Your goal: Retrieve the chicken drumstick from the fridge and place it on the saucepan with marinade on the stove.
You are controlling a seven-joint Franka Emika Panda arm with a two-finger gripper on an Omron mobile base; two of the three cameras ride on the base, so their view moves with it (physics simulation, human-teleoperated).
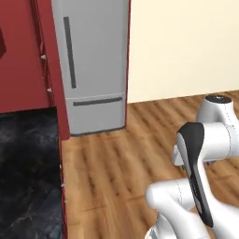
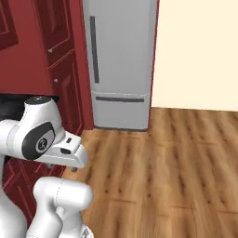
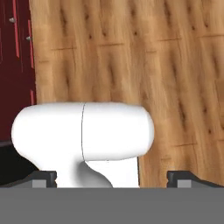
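The fridge [image 1: 93,60] stands closed, well apart from the spread, empty jaws over the wooden floor [image 3: 131,57].

We find no readable text, label, brand, number or sign in any of the views. The fridge [image 1: 93,65] front is plain grey, with no badge or lettering on its door or drawer. The dark red cabinets [image 2: 60,51] carry no markings. The round emblem on the arm's dark joint [image 2: 42,144] is too small and blurred for us to read as any letter or logo.
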